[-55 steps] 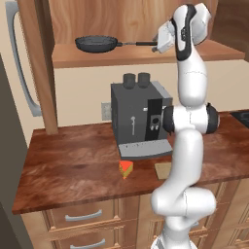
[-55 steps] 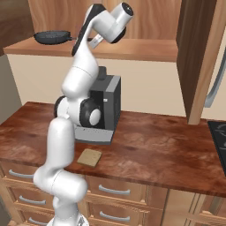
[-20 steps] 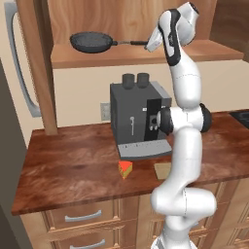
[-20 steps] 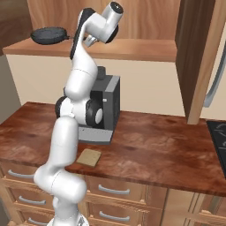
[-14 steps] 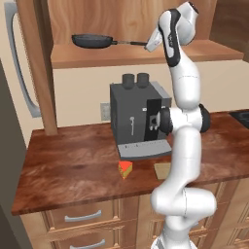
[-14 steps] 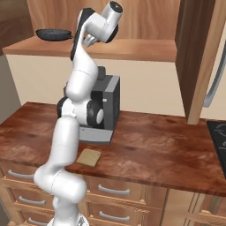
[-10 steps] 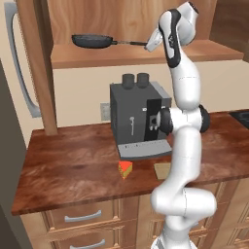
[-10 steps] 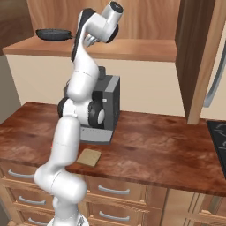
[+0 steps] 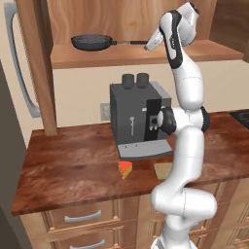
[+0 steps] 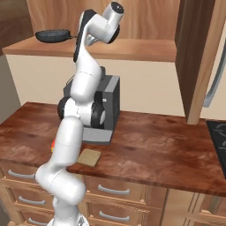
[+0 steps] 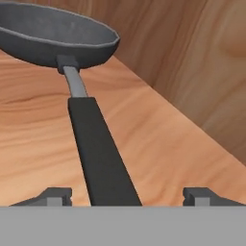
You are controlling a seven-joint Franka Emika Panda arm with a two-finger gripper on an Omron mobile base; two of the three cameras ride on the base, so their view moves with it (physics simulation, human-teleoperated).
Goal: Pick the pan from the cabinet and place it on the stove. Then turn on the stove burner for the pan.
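The pan [image 9: 91, 42] is a dark shallow frying pan on the wooden shelf [image 9: 121, 57] of the open cabinet, its long black handle [image 9: 130, 43] pointing right. My gripper [image 9: 148, 45] is at the end of that handle. In the hand view the gripper [image 11: 127, 196] is open. The handle [image 11: 98, 153] runs between the two fingertips [image 11: 55, 196], nearer the left one, with a gap on each side. The pan bowl [image 11: 53, 33] lies ahead. From the right base view the pan [image 10: 53, 35] sits left of my arm. The stove [image 10: 219, 137] shows at the counter's right edge.
A dark coffee machine [image 9: 138, 119] stands on the brown counter [image 9: 68, 170] under the shelf. In front of it lie an orange wedge [image 9: 125, 168] and a tan square [image 9: 163, 170]. Open cabinet doors [image 9: 36, 73] [image 10: 194, 57] flank the shelf. Drawers [image 9: 82, 216] sit below the counter.
Since the earliest frames my hand has moved left along the shelf to the end of the pan's handle. Over the last second the arm and the pan have barely moved.
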